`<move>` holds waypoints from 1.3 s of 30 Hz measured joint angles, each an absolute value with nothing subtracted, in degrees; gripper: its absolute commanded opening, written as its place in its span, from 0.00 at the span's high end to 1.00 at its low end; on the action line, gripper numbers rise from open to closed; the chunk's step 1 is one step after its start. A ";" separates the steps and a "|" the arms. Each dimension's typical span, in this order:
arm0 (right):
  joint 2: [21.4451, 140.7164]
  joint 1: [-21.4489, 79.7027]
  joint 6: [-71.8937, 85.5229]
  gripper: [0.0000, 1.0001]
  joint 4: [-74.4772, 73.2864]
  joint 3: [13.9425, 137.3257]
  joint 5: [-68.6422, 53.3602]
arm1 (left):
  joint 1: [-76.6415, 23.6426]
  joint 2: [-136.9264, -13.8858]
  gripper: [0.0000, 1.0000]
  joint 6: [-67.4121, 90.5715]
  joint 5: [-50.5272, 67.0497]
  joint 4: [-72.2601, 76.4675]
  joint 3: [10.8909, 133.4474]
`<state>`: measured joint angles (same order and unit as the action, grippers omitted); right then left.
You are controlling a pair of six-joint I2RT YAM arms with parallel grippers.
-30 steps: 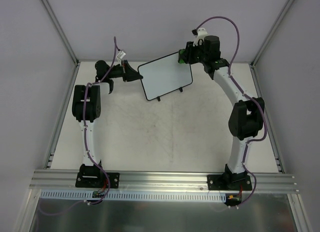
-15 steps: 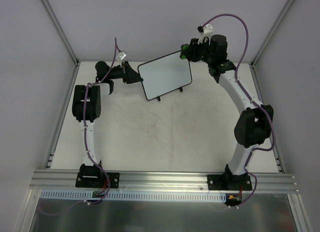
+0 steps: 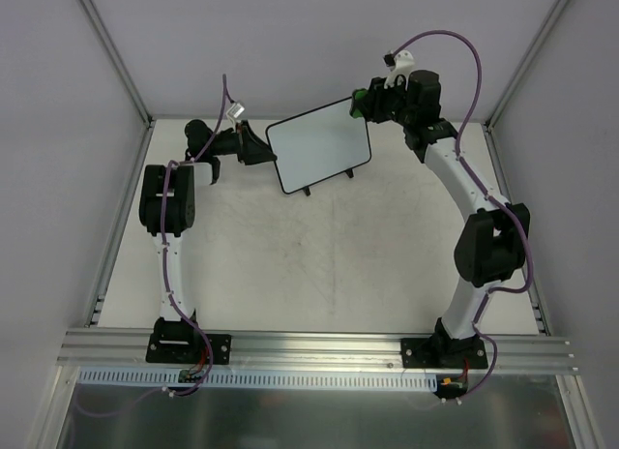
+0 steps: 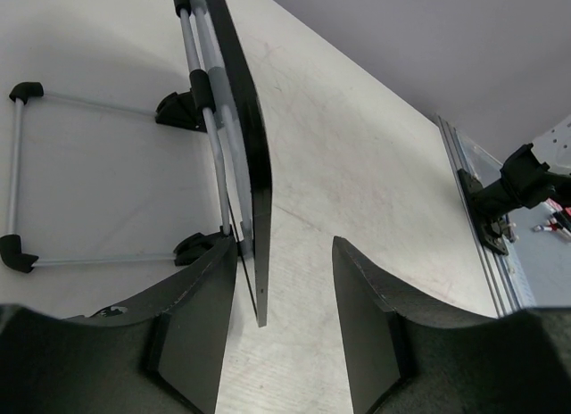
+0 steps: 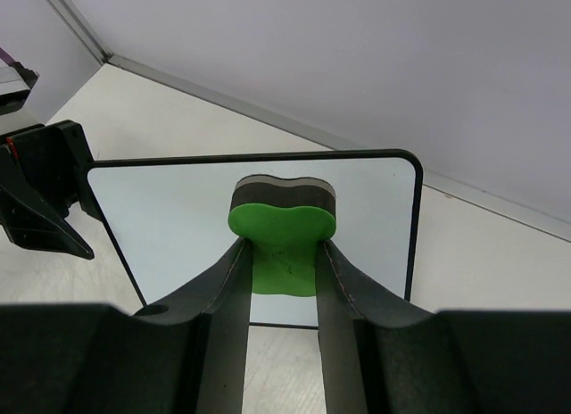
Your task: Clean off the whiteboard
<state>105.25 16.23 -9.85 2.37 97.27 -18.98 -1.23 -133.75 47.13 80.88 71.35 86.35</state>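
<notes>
The whiteboard (image 3: 319,147) stands tilted on its two black feet at the back of the table, and its face (image 5: 178,209) shows no writing. My left gripper (image 3: 263,154) is at the board's left edge. In the left wrist view the board's thin edge (image 4: 254,209) lies between the open jaws (image 4: 285,249), close to the left finger, with a clear gap to the right one. My right gripper (image 3: 366,103) hovers at the board's top right corner, shut (image 5: 284,246) on a green eraser (image 5: 284,222) with a dark felt layer facing the board.
A wire stand (image 4: 18,173) with black end caps props the board from behind. Aluminium rails (image 3: 124,212) run along the table's sides, and grey walls close in the back. The right arm's base (image 4: 500,218) shows beyond the board.
My left jaws have opened from around the board's left edge. The right gripper has drifted slightly up and to the right with the eraser, and its elbow has swung right.
</notes>
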 measured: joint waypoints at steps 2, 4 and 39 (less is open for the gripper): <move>104.79 15.97 -9.74 1.00 2.52 96.07 -19.00 | -0.89 -133.71 0.53 46.94 80.71 70.24 86.00; 103.92 15.62 -9.63 1.00 2.55 94.52 -19.05 | -0.25 -133.49 0.52 46.87 80.38 69.58 85.47; 89.69 13.30 5.37 0.97 -23.51 69.82 -12.80 | -2.39 -67.48 0.01 21.15 34.54 29.69 40.21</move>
<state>89.69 13.30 5.37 -23.51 69.82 -12.80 -2.39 -67.48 21.15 34.54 29.69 40.21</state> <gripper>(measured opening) 0.338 0.990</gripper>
